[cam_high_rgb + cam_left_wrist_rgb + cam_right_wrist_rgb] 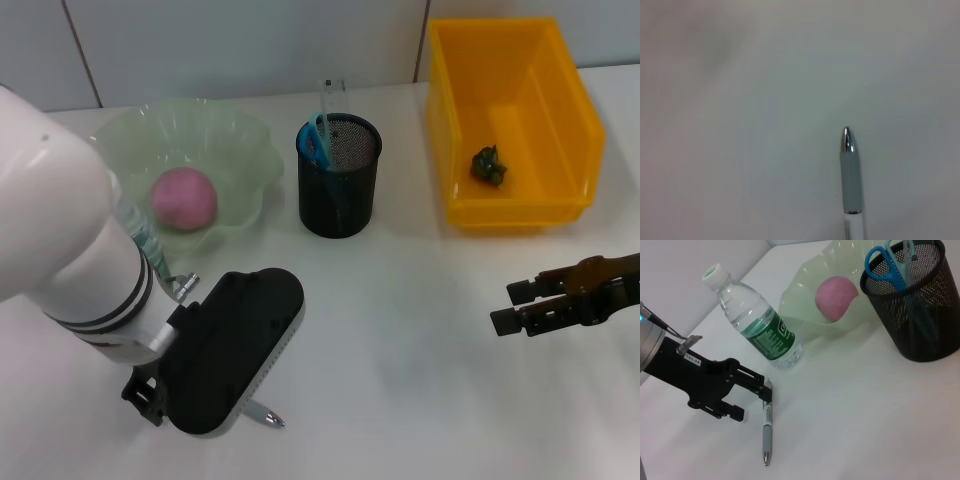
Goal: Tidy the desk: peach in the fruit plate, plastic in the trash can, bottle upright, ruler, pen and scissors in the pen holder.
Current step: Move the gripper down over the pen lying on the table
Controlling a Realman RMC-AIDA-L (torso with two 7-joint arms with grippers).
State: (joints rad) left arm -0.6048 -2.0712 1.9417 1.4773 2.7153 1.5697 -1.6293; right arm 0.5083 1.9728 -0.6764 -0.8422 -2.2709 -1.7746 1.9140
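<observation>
Head view: the left arm fills the lower left of the frame, its black wrist housing covering the left gripper (215, 400) down at the table. Only the tip of the pen (265, 415) pokes out at the housing's lower right edge. At upper left sits the pale green fruit plate (245, 150) with the pink peach (184, 198) inside it. Just right of it, at centre top, stands the black mesh pen holder (340, 190), with blue-handled scissors (315, 140) and a clear ruler (331, 95) standing in it. The yellow trash can (455, 150) at upper right holds a small dark green crumpled plastic (488, 165). The right gripper (520, 306) hovers at the right edge, mid-height, its fingers apart and holding nothing.

Left wrist view: only the pen's silver tip and grey grip (850, 175) show at lower centre-right, lying on the white table (740, 125).

Right wrist view: the left gripper (762, 390) sits at lower left, its fingers open at the upper end of the pen (767, 430), which lies flat on the table. A water bottle (757, 322) with a green label stands upright just behind, beside the fruit plate.
</observation>
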